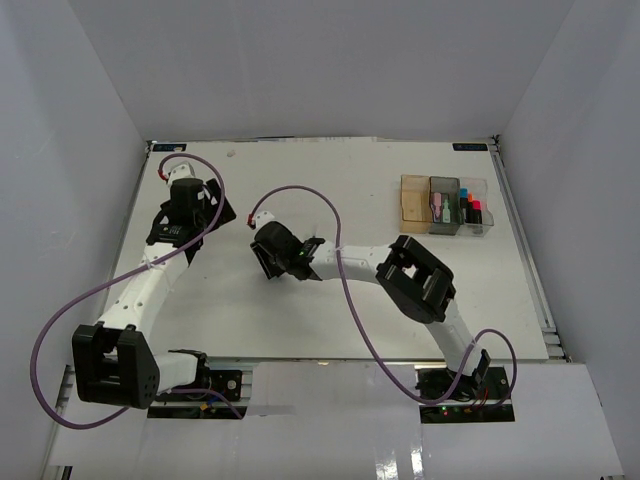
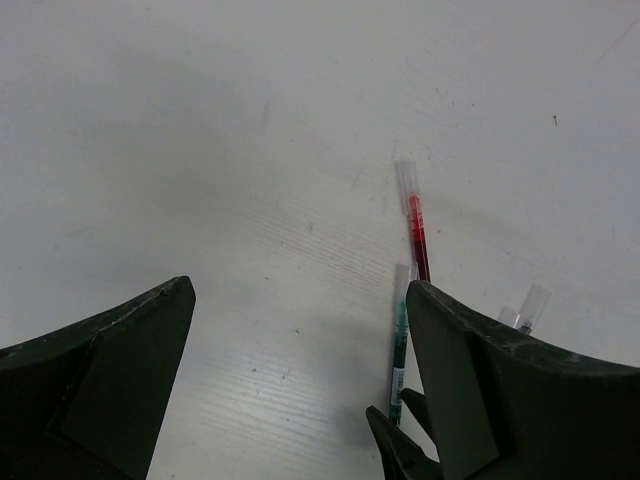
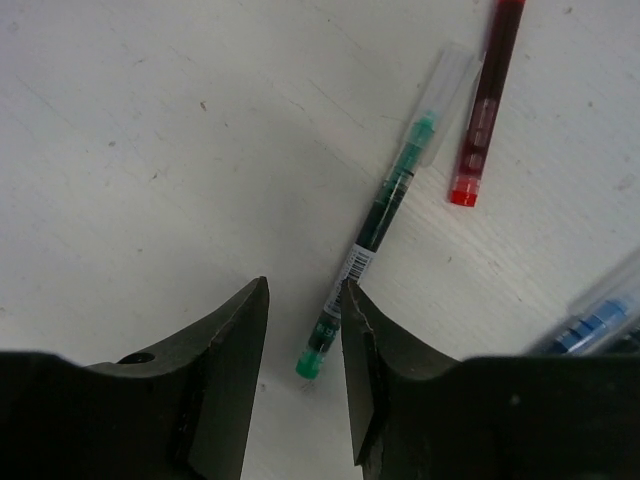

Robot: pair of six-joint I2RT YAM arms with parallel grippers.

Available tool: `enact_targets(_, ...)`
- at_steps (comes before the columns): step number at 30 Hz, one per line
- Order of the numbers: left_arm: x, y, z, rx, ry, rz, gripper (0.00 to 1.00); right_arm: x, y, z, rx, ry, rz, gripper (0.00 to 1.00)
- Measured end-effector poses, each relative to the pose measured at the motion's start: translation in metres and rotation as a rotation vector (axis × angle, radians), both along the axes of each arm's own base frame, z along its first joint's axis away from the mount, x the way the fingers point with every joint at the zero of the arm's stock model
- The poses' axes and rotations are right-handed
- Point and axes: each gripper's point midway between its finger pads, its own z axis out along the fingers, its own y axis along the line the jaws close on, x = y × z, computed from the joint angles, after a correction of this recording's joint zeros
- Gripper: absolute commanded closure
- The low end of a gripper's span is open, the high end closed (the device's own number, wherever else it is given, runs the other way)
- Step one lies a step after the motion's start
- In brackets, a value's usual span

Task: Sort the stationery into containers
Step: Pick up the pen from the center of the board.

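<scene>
- Green pen flat on table, tail end between right gripper jaws; jaws part-spread, not pinching yet.
- Left gripper spread wide, empty.
- Next: close, lift, carry to bins.

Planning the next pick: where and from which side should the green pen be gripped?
Probably come straight down, jaws across the barrel: the green pen lies flat. Grip its uncapped half; the red pen crowds the capped end.
</scene>
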Motion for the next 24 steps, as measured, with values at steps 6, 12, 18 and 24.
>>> enact_targets(6, 0.000, -0.001, 0.000, -0.016, 0.001, -0.009, 0.02, 0.011, 0.011, -0.008, -0.020, -0.026, -0.004, 0.58)
enact_targets(12, 0.000, -0.003, 0.000, -0.028, 0.001, -0.017, 0.02, 0.016, 0.005, -0.020, -0.059, -0.047, -0.027, 0.59)
enact_targets(18, 0.000, -0.004, 0.000, -0.033, 0.002, -0.022, 0.02, 0.017, 0.004, -0.020, -0.063, -0.068, -0.031, 0.59)
enact_targets(24, 0.000, -0.004, -0.001, -0.034, 0.003, -0.024, 0.02, 0.009, -0.001, -0.016, -0.074, -0.077, 0.027, 0.57)
